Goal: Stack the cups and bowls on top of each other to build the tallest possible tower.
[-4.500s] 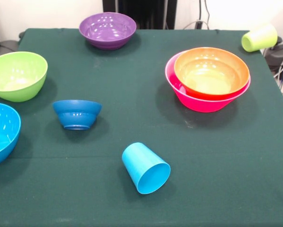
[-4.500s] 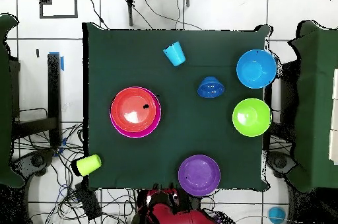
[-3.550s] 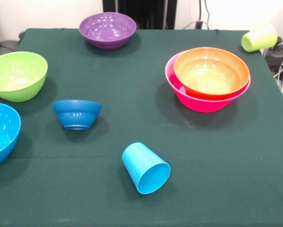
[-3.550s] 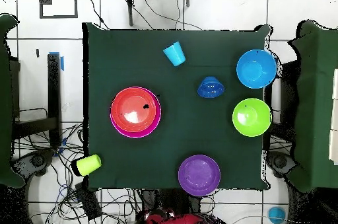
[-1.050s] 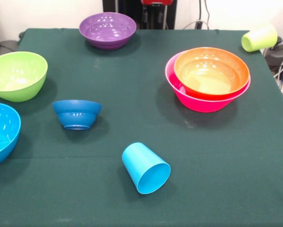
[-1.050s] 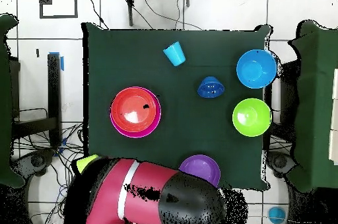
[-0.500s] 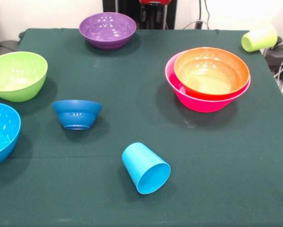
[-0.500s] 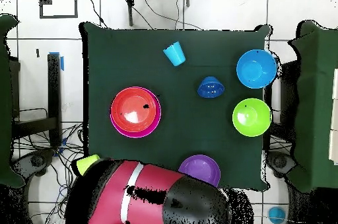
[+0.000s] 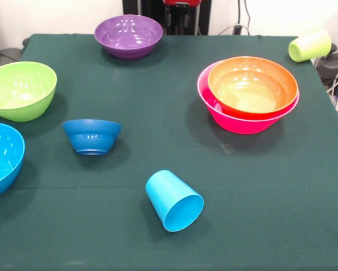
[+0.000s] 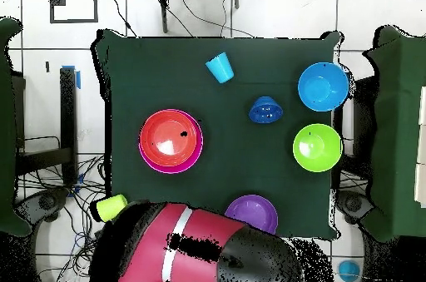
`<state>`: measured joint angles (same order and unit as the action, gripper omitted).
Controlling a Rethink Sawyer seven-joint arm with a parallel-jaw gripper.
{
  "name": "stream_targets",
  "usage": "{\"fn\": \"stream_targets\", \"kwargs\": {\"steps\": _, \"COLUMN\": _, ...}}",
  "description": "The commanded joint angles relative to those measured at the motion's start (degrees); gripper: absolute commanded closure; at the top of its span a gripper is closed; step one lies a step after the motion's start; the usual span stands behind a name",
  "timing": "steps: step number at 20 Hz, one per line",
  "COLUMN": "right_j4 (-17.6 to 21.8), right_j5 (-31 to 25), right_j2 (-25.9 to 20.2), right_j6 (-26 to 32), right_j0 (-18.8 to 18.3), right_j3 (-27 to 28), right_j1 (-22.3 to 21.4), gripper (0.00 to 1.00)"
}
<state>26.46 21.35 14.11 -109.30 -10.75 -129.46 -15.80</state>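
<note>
The red arm [image 10: 179, 245] partly covers the purple bowl [image 10: 252, 210] at the table edge.

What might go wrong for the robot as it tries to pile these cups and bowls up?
Three things look risky. The sky blue cup lies on its side, so it may roll away when touched. The yellow-green cup also lies tipped, at the table's far corner, and a nudge might send it off the edge. The orange bowl sits slightly off-centre in the pink bowl, so whatever goes on top could lean. The arm is only now coming in beside the purple bowl.
</note>
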Motion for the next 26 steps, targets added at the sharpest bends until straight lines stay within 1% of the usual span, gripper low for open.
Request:
{"fn": "stream_targets", "kwargs": {"steps": 1, "right_j4": 1.77, "right_j5": -7.21, "right_j2": -6.60, "right_j6": -2.71, "right_j0": -1.46, "right_j3": 8.92, "right_j1": 0.43, "gripper": 0.00}}
{"fn": "stream_targets", "kwargs": {"steps": 5, "right_j4": 2.04, "right_j5": -9.21, "right_j2": -7.56, "right_j6": -1.89, "right_j0": -2.55, "right_j3": 10.14, "right_j1": 0.26, "gripper": 0.00}}
{"fn": "stream_targets", "kwargs": {"steps": 10, "right_j4": 2.55, "right_j5": -11.38, "right_j2": -8.48, "right_j6": -1.52, "right_j0": -3.32, "right_j3": 10.60, "right_j1": -1.01, "gripper": 0.00}}
{"fn": "stream_targets", "kwargs": {"steps": 18, "right_j4": 4.33, "right_j5": -12.42, "right_j2": -9.08, "right_j6": -1.67, "right_j0": -4.42, "right_j3": 11.38, "right_j1": -1.18, "gripper": 0.00}}
{"fn": "stream_targets", "kwargs": {"steps": 26, "right_j4": 6.04, "right_j5": -12.01, "right_j2": -8.85, "right_j6": -1.89, "right_j0": -4.77, "right_j3": 12.88, "right_j1": 0.51, "gripper": 0.00}}
